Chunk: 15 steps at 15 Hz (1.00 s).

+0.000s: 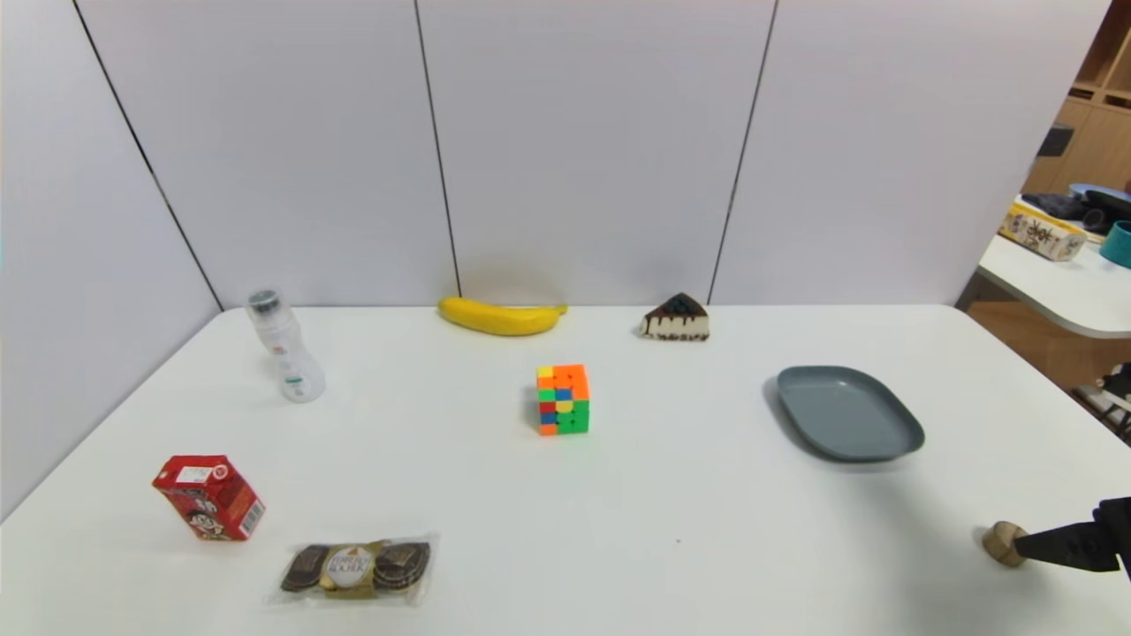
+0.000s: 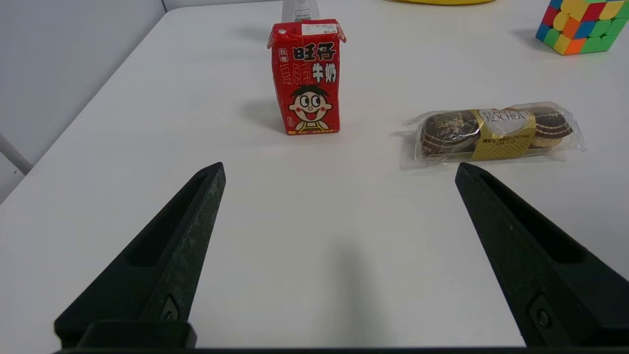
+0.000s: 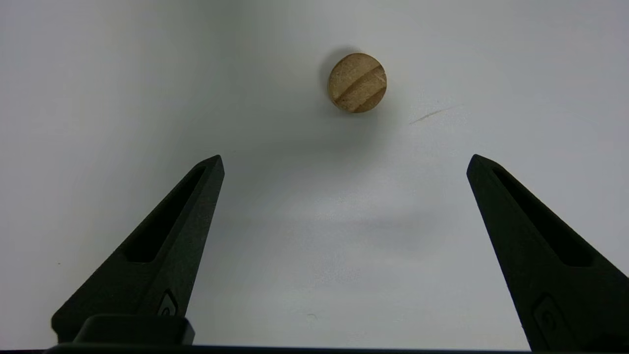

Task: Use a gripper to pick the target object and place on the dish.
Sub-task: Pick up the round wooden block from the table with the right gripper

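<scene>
The target object, a small tan puck (image 1: 1002, 541) with a groove across its top, lies on the white table near the front right corner. In the right wrist view the puck (image 3: 357, 82) sits beyond the fingertips, apart from both. My right gripper (image 3: 345, 160) is open with only bare table between its fingers; in the head view the right gripper (image 1: 1029, 548) reaches in from the right edge, its tip beside the puck. The blue-grey dish (image 1: 848, 415) rests empty farther back on the right. My left gripper (image 2: 339, 167) is open over bare table at the front left, out of the head view.
A Rubik's cube (image 1: 563, 399) stands mid-table. A banana (image 1: 502, 315), cake slice (image 1: 676, 320) and clear bottle (image 1: 284, 346) line the back. A red milk carton (image 1: 209, 496) and chocolates pack (image 1: 358, 568) sit front left. Bare table stretches past the puck on the right.
</scene>
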Each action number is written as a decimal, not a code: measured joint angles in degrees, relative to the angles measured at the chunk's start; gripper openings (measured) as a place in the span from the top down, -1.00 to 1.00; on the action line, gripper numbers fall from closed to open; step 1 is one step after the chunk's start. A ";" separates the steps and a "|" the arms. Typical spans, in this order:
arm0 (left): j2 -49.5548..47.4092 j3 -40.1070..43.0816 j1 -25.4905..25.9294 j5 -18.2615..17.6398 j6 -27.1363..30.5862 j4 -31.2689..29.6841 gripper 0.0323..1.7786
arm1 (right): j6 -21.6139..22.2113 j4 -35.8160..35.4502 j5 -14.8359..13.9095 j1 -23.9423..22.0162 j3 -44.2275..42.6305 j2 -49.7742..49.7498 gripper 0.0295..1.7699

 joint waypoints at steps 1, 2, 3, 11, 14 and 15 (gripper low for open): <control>0.00 0.00 0.00 -0.02 0.02 0.00 -0.90 | 0.00 -0.09 -0.09 -0.09 -0.27 1.93 -0.93; 0.00 0.00 0.00 -0.02 0.00 0.00 -0.90 | -0.01 -0.11 -0.09 -0.13 -0.46 3.43 -0.93; 0.00 0.00 0.00 0.00 0.00 0.00 -0.90 | -0.01 -0.12 -0.11 -0.15 -0.83 5.13 -0.93; 0.00 0.00 0.00 0.00 0.00 0.00 -0.90 | -1.58 -0.17 -0.20 0.09 -5.27 16.38 -0.93; 0.00 0.00 0.00 -0.02 0.00 0.00 -0.90 | -2.02 -0.09 -0.61 0.28 -5.55 18.92 -0.93; 0.00 0.00 0.00 0.00 0.00 0.00 -0.90 | -2.05 -0.11 -0.63 0.38 -5.57 19.52 -0.93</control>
